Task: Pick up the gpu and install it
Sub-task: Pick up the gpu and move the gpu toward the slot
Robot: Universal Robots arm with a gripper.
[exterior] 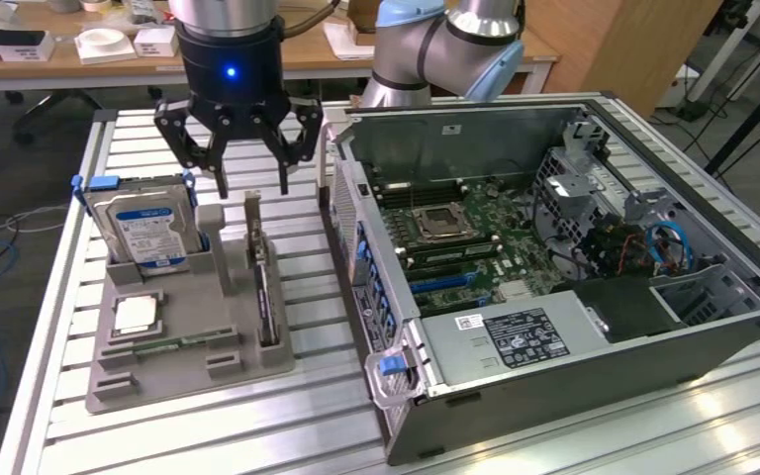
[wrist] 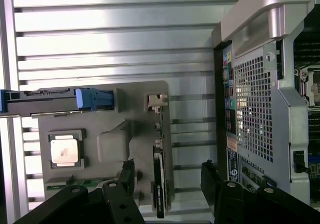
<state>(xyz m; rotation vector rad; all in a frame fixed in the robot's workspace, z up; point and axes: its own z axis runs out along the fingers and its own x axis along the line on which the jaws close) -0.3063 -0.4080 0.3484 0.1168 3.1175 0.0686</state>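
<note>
Gpu point(exterior: 264, 297) stands in tray point(exterior: 169, 386) between hard drive point(exterior: 146, 233) and case point(exterior: 552, 406)

Black gpu point(wrist: 158, 184), grey tray point(exterior: 169, 381)

Slatted aluminium table point(exterior: 195, 435). Directly on it: grey tray point(exterior: 229, 307) toward the exterior view's left, open case point(exterior: 513, 416) on its side toward the right. They sit just beside each other, with a narrow strip of bare slats between.
</note>
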